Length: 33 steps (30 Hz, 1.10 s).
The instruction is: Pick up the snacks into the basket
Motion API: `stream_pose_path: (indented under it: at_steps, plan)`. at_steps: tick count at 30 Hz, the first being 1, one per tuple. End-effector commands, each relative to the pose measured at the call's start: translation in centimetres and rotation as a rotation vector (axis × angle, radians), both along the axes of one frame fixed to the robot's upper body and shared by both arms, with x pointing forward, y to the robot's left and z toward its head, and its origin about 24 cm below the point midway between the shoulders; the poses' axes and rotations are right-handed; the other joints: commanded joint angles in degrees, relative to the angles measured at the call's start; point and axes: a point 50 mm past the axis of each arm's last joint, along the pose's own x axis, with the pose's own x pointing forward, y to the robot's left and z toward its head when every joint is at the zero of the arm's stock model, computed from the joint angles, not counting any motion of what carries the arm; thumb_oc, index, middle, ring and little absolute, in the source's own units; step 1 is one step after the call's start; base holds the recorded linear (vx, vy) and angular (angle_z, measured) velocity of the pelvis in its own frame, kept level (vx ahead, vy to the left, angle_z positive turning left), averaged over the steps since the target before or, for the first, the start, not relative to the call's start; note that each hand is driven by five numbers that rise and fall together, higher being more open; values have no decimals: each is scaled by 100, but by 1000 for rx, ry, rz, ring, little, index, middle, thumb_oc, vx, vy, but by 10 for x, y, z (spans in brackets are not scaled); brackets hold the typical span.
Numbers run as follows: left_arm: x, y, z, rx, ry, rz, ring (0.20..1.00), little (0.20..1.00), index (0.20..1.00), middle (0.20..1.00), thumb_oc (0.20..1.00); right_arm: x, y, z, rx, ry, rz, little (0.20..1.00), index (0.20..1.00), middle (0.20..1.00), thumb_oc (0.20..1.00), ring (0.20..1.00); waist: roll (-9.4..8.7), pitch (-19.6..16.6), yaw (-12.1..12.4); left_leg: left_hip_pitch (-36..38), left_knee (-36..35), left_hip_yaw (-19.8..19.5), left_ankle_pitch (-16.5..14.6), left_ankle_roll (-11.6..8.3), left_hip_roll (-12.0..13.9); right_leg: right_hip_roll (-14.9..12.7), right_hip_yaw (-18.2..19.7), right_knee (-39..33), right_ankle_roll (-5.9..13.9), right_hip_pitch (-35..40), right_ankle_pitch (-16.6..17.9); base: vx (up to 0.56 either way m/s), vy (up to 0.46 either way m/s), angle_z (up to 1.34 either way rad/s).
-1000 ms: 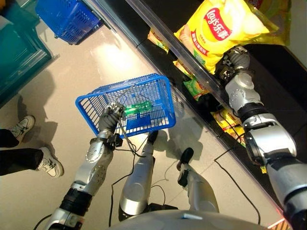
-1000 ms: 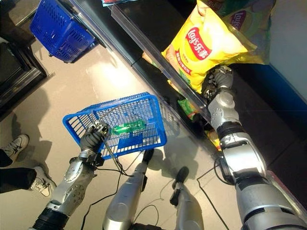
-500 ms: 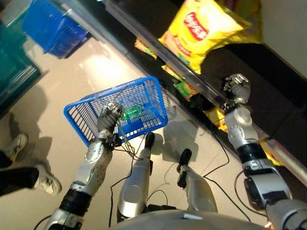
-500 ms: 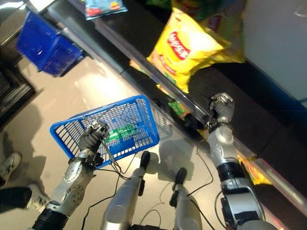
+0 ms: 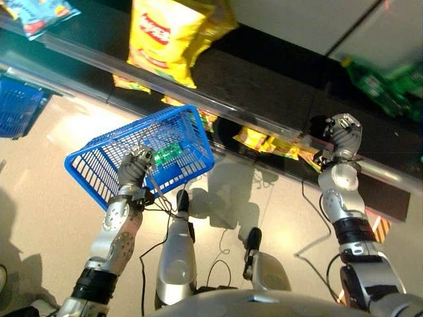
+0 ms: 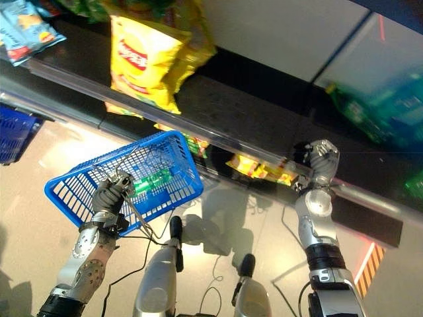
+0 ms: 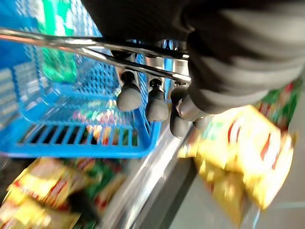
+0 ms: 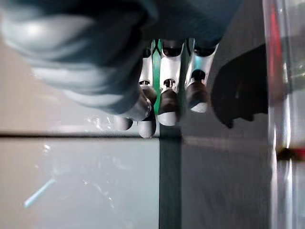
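My left hand (image 5: 135,169) is shut on the wire handle (image 7: 95,47) of a blue plastic basket (image 5: 92,173), which hangs above the floor in front of the shelves. A green bottle (image 5: 169,152) lies inside the basket. A big yellow crisp bag (image 5: 166,34) stands on the dark shelf (image 5: 264,89) above the basket. My right hand (image 5: 344,132) is far to the right of that bag, at the shelf's front rail, with its fingers (image 8: 167,102) curled and nothing in them.
Yellow and green snack packets (image 5: 264,141) lie on the lower shelf behind the basket. A blue packet (image 5: 36,13) sits on the shelf at far left, and green bottles (image 5: 383,79) at far right. A second blue basket (image 5: 16,109) stands on the floor at left.
The camera has swung to the right along the shelves. My right hand has come away from the yellow crisp bag and now sits well to its right. The left hand keeps the basket.
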Motion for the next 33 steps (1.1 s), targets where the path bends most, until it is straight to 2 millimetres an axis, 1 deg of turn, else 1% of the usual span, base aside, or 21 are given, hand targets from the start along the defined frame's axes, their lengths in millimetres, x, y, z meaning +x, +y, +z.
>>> stream_pose_path:
  at_steps: [1, 2, 4, 7, 9, 12, 13, 15, 16, 17, 19, 20, 21, 22, 23, 25, 27, 29, 30, 31, 33]
  plan:
    - [0, -6, 73, 55, -408, -78, 200, 200, 200, 200, 200, -7, 3, 6, -32, -57, 68, 1000, 1000, 1000, 1000, 1000, -28, -788, 25, -312, 274, -290, -434, 230, -343, 107, 259, 539, -49, 259, 27, -9, -204, -24]
    - [0, -8, 69, 25, -401, -82, 200, 200, 200, 200, 200, -7, 12, 5, -53, -44, 146, 1000, 1000, 1000, 1000, 1000, 48, -775, 54, -307, 341, -383, -393, 155, -287, 240, 42, 537, -181, 282, -334, -61, -202, 10]
    - [1, -11, 70, 6, -405, -77, 200, 200, 200, 200, 200, -5, 18, 9, -66, -55, 189, 1000, 1000, 1000, 1000, 1000, 147, -696, 42, -397, 649, -545, -431, 85, -301, 274, -75, 510, -239, 420, -509, -68, -188, 25]
    - [0, -13, 61, -41, -375, -56, 200, 200, 200, 200, 200, 2, 30, 7, -97, -29, 222, 1000, 1000, 1000, 1000, 1000, 248, -731, 126, -413, 679, -687, -418, 3, -421, 174, -254, 280, -189, 755, -421, 0, -46, 27]
    - [-1, -14, 56, -56, -352, -59, 200, 200, 200, 200, 200, 5, 41, 10, -89, -42, 257, 1000, 1000, 1000, 1000, 1000, 252, -840, 160, -381, 608, -756, -447, 40, -560, 65, -341, 256, -99, 894, -198, 94, 48, 43]
    - [3, -16, 58, -22, -353, -72, 200, 200, 200, 200, 200, 6, 48, 5, -78, -27, 271, 1000, 1000, 1000, 1000, 1000, 211, -997, 238, -333, 650, -774, -638, 183, -893, -160, -468, 708, 32, 866, 177, 153, 129, 52]
    - [4, -18, 59, -22, -353, -79, 200, 200, 200, 200, 200, 6, 49, 5, -80, -25, 269, 1000, 1000, 1000, 1000, 1000, 215, -1030, 255, -292, 589, -804, -668, 237, -995, -227, -483, 966, 30, 767, 375, 204, 227, 88]
    - [5, -20, 60, -11, -354, -90, 200, 200, 200, 200, 200, 9, 52, 4, -54, -22, 256, 1000, 1000, 1000, 1000, 1000, 249, -1008, 243, -40, 447, -926, -786, 401, -1220, -463, -370, 1997, 24, 408, 1103, 215, 308, 73]
    - [6, -19, 62, -3, -362, -91, 200, 200, 200, 200, 200, 13, 55, 6, -44, -23, 253, 1000, 1000, 1000, 1000, 1000, 340, -968, 208, 76, 310, -969, -774, 470, -1225, -506, -362, 2416, -5, 147, 1346, 159, 304, 51]
    - [6, -19, 64, 9, -372, -96, 200, 200, 200, 200, 200, 18, 60, 9, -50, -26, 261, 1000, 1000, 1000, 1000, 1000, 424, -866, 195, 198, 178, -990, -781, 537, -1209, -480, -377, 2836, -25, -92, 1373, 77, 192, 57]
    - [6, -20, 67, 22, -382, -98, 200, 200, 200, 200, 200, 20, 63, 9, -45, -20, 262, 1000, 1000, 1000, 1000, 1000, 453, -813, 201, 287, 101, -1025, -807, 549, -1224, -408, -336, 2956, -18, -192, 1268, 98, 113, 62]
    - [12, -27, 73, 26, -406, -118, 200, 200, 200, 200, 200, 27, 65, 17, -42, -35, 259, 1000, 1000, 1000, 1000, 1000, 544, -607, 86, 537, -182, -1245, -752, 542, -1228, 178, -23, 2998, -143, -802, 540, 110, 96, 37]
    - [12, -27, 73, 25, -407, -118, 200, 200, 200, 200, 200, 27, 65, 17, -42, -36, 259, 1000, 1000, 1000, 1000, 1000, 553, -614, 89, 524, -198, -1247, -732, 537, -1216, 189, -27, 2991, -152, -821, 556, 154, 23, 30]
    - [12, -33, 75, 2, -420, -147, 200, 200, 200, 200, 200, 33, 58, 22, -29, -39, 231, 1000, 1000, 1000, 1000, 1000, 606, -471, -47, 669, -399, -1504, -650, 456, -1277, 728, 182, 2308, -318, -1278, -133, 151, -72, 22]
    - [12, -34, 76, -3, -426, -158, 200, 200, 200, 200, 200, 36, 52, 24, -20, -33, 203, 1000, 1000, 1000, 1000, 1000, 615, -401, -88, 732, -450, -1684, -629, 407, -1346, 697, 242, 1655, -323, -1369, -19, 217, -107, 38]
    - [12, -34, 78, -2, -434, -148, 200, 200, 200, 200, 200, 40, 48, 27, -12, -31, 166, 1000, 1000, 1000, 1000, 1000, 616, -327, -164, 796, -477, -1873, -682, 390, -1383, 610, 522, 985, -267, -1602, 224, 197, -115, 73]
    - [10, -35, 84, 11, -456, -163, 200, 200, 200, 200, 200, 44, 41, 28, 7, -20, 128, 1000, 1000, 1000, 1000, 1000, 496, -239, -43, 684, -274, -1899, -766, 350, -1459, 459, 437, 745, -222, -1267, 292, 15, -105, 117]
    - [9, -38, 83, -10, -458, -181, 200, 200, 200, 200, 200, 50, 26, 33, 32, -14, 70, 1000, 1000, 1000, 1000, 1000, 465, -189, 2, 471, -163, -1918, -799, 347, -1546, 495, 443, 561, -278, -1192, 405, -45, -110, 145]
    - [7, -38, 84, -21, -462, -183, 200, 200, 200, 200, 200, 54, 19, 38, 39, -14, 40, 1000, 1000, 1000, 1000, 1000, 459, -166, 59, 384, -123, -1896, -795, 317, -1549, 468, 321, 490, -275, -1162, 467, 13, -133, 96]
    - [3, -38, 82, -28, -451, -199, 200, 200, 200, 200, 200, 63, 4, 44, 57, 12, -31, 1000, 1000, 1000, 1000, 1000, 451, -146, 157, 272, -119, -1904, -784, 306, -1516, 468, 263, 431, -290, -1145, 518, 7, -99, 55]
    - [4, -38, 83, -28, -451, -197, 200, 200, 200, 200, 200, 68, -3, 51, 60, 18, -64, 1000, 1000, 1000, 1000, 1000, 440, -118, 207, 205, -110, -1922, -762, 296, -1505, 493, 275, 434, -306, -1170, 526, 4, -67, -15]
